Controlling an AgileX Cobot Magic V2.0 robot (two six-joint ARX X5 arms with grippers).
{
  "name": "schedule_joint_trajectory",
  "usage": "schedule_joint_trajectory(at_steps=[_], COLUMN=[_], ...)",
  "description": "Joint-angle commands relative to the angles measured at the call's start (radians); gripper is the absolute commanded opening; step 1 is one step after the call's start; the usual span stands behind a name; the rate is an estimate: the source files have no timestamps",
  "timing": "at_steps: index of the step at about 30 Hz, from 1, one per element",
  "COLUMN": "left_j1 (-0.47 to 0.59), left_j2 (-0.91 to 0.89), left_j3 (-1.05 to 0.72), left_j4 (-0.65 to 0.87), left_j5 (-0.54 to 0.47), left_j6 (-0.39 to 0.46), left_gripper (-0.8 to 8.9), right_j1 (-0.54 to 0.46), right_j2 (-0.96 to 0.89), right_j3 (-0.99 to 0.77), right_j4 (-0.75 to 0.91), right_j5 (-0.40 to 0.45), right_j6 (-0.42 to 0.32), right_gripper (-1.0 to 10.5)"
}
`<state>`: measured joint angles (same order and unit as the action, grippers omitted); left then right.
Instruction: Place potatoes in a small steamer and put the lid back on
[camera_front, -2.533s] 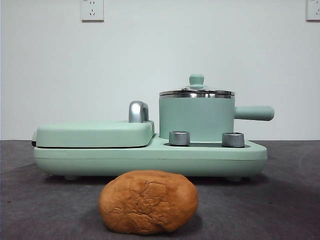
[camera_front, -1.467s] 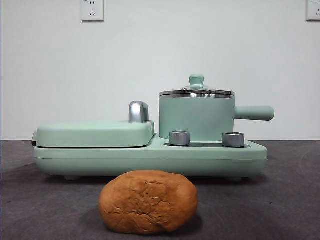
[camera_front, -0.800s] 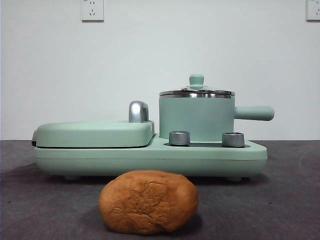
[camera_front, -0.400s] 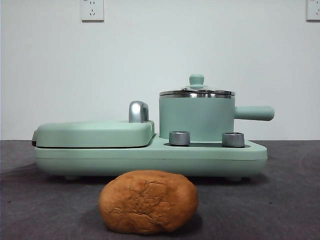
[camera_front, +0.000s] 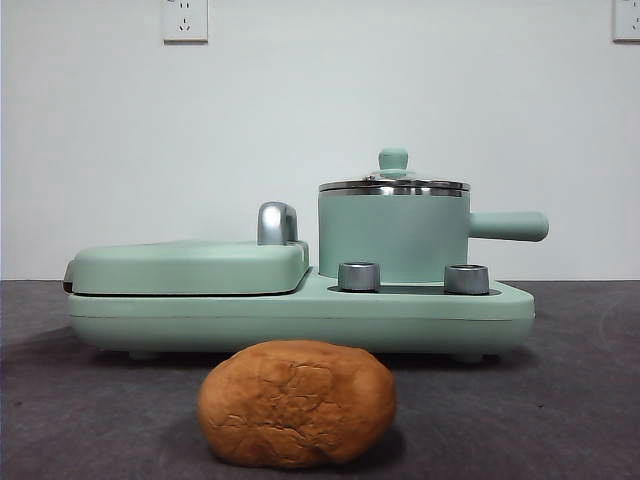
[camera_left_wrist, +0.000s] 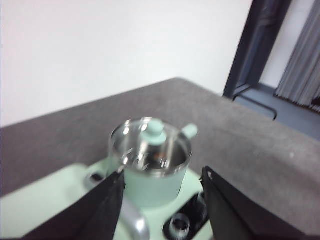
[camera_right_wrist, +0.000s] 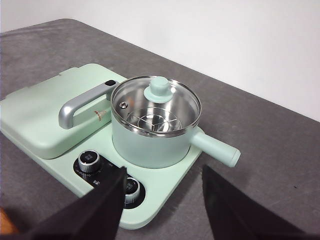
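The potato (camera_front: 296, 403), an orange-brown crusty lump, lies on the grey table in front of the appliance; an orange sliver of it shows in the right wrist view (camera_right_wrist: 4, 225). The mint-green steamer (camera_front: 393, 238) stands on the base's right side, its side handle pointing right. The glass lid (camera_front: 393, 184) with its green knob sits on it. My left gripper (camera_left_wrist: 163, 171) is open and empty, high and back from the steamer (camera_left_wrist: 150, 180); that view is blurred. My right gripper (camera_right_wrist: 164, 169) is open and empty, held back from the steamer (camera_right_wrist: 150, 145) and lid (camera_right_wrist: 156, 107). Neither gripper shows in the front view.
The flat mint-green griddle (camera_front: 190, 268) with a chrome handle (camera_front: 277, 223) lies closed on the base's left side. Two steel dials (camera_front: 359, 276) (camera_front: 466, 279) sit on the base (camera_front: 300, 320) before the steamer. A white wall stands behind.
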<state>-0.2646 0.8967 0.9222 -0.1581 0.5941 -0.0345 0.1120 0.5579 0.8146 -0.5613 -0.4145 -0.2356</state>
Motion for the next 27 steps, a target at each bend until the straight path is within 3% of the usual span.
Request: schedule_joint_trajectory(at_steps=[1,14,23,27], left_j1=[-0.04,-0.204,-0.288,-0.311], left_j2=[0.069,0.391,0.615,0.715], left_j3=[0.02,0.029,0.149,0.237], left_j4=[0.109,0.38,0.39,0.39], left_j5=[-0.023,-0.208,-0.259,-0.262], left_j6=[-0.038,-0.021,0.127,0.151], left_gripper=[2.5,2.49,2.5,2.5], right_j1=[0.003,0.003,0.003,0.003], right_j2=[0.003,0.003,0.024,0.042], right_j3=[0.018,0.018,0.018,0.018], right_j4=[0.007,0.006,0.006,0.006], right_j5=[0.003,0.003,0.004,0.004], right_j6=[0.0,0.022,0.023,0.022], right_gripper=[2.4,2.4,2.4,2.4])
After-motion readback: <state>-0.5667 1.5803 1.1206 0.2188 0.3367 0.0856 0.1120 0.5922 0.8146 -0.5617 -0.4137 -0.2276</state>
